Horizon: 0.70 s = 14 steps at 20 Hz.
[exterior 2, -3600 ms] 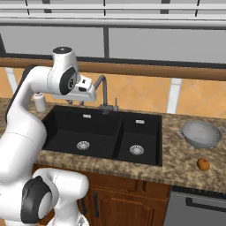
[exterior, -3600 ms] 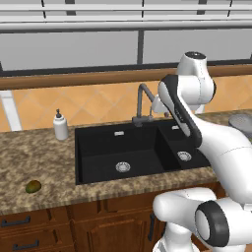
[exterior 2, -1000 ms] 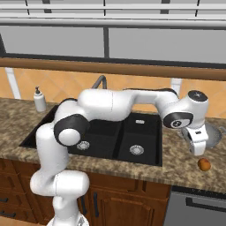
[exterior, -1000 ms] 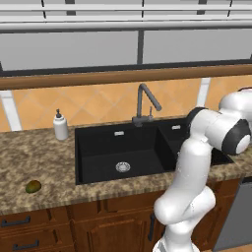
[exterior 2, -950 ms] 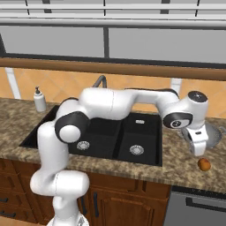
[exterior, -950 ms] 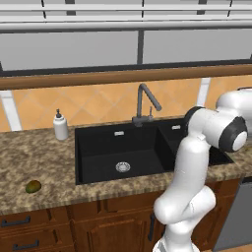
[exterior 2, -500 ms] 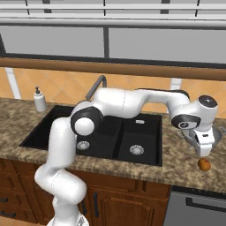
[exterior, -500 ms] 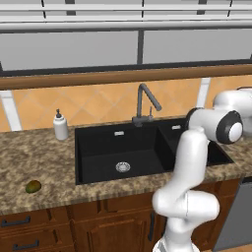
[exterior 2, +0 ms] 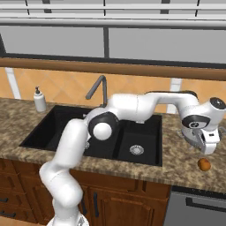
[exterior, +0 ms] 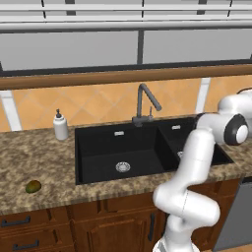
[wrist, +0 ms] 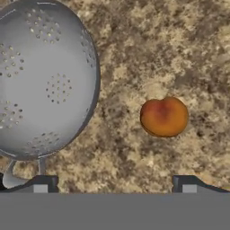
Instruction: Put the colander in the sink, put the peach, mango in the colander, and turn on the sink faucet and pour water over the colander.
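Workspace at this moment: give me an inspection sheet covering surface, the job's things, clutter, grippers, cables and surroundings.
Surface: speckled brown granite counter, wood cabinets below.
Colander: upright on the counter right of the sink, nothing in it, not yet moved.
Peach: on the counter beside the colander, apart from it.
Mango: on the counter left of the sink.
Sink: black double basin, nothing in it.
Sink faucet: behind the sink, no water running.
Clutter: white soap dispenser at the back left.
Gripper: open, above the counter between colander and peach, holding nothing.
Cables: nothing seen.
Surroundings: orange tiled backsplash, window above.
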{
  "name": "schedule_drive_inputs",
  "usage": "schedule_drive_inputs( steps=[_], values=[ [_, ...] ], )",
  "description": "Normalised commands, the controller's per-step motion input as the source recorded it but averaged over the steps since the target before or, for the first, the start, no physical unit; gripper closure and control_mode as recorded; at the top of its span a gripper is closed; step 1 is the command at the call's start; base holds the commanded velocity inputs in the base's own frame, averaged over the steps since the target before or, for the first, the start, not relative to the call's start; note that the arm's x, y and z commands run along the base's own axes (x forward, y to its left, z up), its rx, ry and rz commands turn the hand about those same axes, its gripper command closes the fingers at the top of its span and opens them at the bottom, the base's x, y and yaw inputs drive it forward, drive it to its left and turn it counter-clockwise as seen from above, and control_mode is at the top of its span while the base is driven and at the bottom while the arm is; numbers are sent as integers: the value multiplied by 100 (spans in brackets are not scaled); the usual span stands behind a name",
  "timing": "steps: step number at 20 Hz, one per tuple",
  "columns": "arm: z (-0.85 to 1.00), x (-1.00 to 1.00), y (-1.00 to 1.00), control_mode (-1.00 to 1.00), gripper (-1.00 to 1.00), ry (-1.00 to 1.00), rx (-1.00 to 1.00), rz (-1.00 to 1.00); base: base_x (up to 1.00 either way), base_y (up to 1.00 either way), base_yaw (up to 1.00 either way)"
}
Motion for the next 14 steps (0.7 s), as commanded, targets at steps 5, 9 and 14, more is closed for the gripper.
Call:
schedule_drive_inputs(
  steps=[5,9,14],
  values=[
    [-46,33,-12,-100,-100,0,0,0,0,0,0],
    [-42,36,-14,-100,-100,-1,0,0,0,0,0],
    [-22,46,-13,-100,-100,-7,0,0,0,0,0]
  ],
)
